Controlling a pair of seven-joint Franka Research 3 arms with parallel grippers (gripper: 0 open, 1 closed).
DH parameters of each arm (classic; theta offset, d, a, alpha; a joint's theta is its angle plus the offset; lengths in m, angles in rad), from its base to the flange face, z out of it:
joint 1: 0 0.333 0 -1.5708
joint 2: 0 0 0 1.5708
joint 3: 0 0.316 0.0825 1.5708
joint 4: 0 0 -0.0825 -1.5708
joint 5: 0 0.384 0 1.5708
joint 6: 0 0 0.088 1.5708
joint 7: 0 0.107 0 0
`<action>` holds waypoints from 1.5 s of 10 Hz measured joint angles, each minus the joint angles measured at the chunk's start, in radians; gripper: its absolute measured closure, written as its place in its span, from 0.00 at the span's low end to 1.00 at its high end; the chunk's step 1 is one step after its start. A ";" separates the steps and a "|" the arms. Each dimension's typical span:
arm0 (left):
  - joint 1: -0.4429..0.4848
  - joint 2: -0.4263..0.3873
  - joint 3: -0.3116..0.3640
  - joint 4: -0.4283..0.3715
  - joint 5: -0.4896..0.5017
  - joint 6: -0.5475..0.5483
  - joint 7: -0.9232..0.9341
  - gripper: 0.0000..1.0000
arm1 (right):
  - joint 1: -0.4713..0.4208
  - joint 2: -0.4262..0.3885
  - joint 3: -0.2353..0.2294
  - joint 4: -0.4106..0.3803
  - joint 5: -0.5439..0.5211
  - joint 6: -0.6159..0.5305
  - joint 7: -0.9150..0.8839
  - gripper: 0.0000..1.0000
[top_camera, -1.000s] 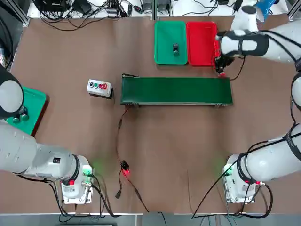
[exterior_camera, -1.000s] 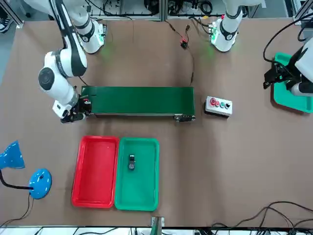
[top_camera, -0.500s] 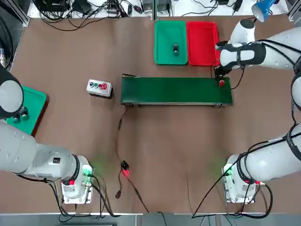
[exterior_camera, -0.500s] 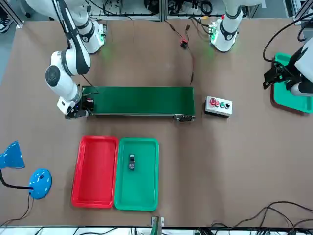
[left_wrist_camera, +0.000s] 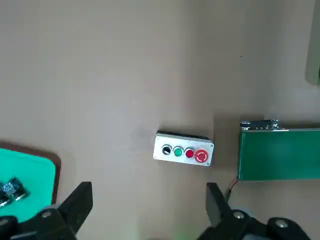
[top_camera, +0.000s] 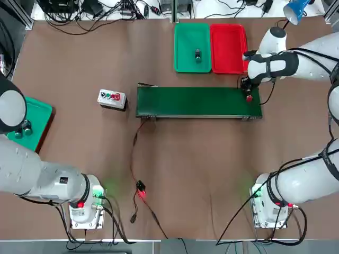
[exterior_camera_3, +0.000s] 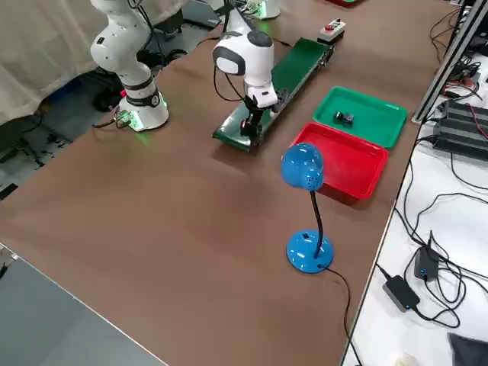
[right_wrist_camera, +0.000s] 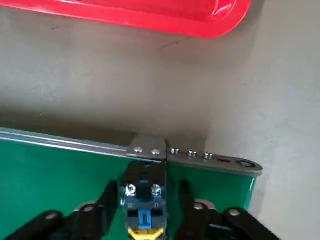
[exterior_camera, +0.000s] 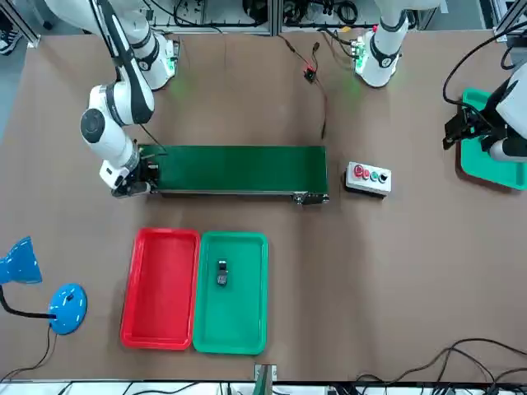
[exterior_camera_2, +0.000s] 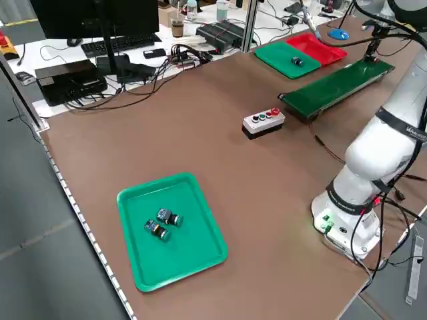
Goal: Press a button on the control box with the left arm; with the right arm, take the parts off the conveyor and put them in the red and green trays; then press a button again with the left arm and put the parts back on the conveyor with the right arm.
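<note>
1. R gripper [right_wrist_camera: 145,212] is low over the conveyor [top_camera: 198,101], at the belt's end nearest the red tray [top_camera: 228,47].
2. The red-capped part [right_wrist_camera: 144,200] sits on the belt between the R fingers [right_wrist_camera: 192,212] — a thin gap shows on each side, so fingers are narrowly parted, not pinching it.
3. Green-capped part [top_camera: 198,54] lies in the green tray [top_camera: 183,47]; red tray is just beside it, touching.
4. L gripper [left_wrist_camera: 145,210] hangs high w/ fingers spread wide, holding nothing — control box [left_wrist_camera: 183,149] is on the table below it, near the conveyor's other end.
5. A separate green tray [exterior_camera_2: 170,230] w/ two small dark pieces [exterior_camera_2: 163,223] is at the table's L edge.
</note>
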 joint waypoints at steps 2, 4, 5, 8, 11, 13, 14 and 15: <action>0.000 0.000 0.000 0.000 0.000 0.000 0.000 0.00 | 0.002 -0.001 0.001 0.039 0.000 0.002 -0.002 0.08; 0.000 0.000 -0.001 0.000 0.000 0.000 0.000 0.00 | 0.069 0.020 0.005 0.188 0.008 -0.021 0.024 0.00; 0.000 0.000 -0.001 0.000 0.000 0.000 0.000 0.00 | 0.129 0.073 0.007 0.297 0.017 -0.030 0.115 0.00; -0.001 0.000 -0.002 0.002 0.000 0.000 0.000 0.00 | 0.203 0.311 0.009 0.593 0.029 -0.028 0.265 0.00; -0.002 0.000 -0.002 0.003 0.000 0.000 0.000 0.00 | 0.225 0.488 0.009 0.777 0.100 -0.004 0.382 0.00; -0.002 0.000 -0.002 0.003 0.000 0.000 0.000 0.00 | 0.257 0.552 0.009 0.822 0.102 0.106 0.511 0.00; -0.002 0.000 -0.002 0.003 0.000 0.000 0.000 0.00 | 0.267 0.575 0.009 0.825 0.103 0.148 0.559 0.00; -0.002 0.000 -0.002 0.003 0.000 0.000 0.000 0.00 | 0.277 0.601 0.009 0.827 0.103 0.190 0.615 0.00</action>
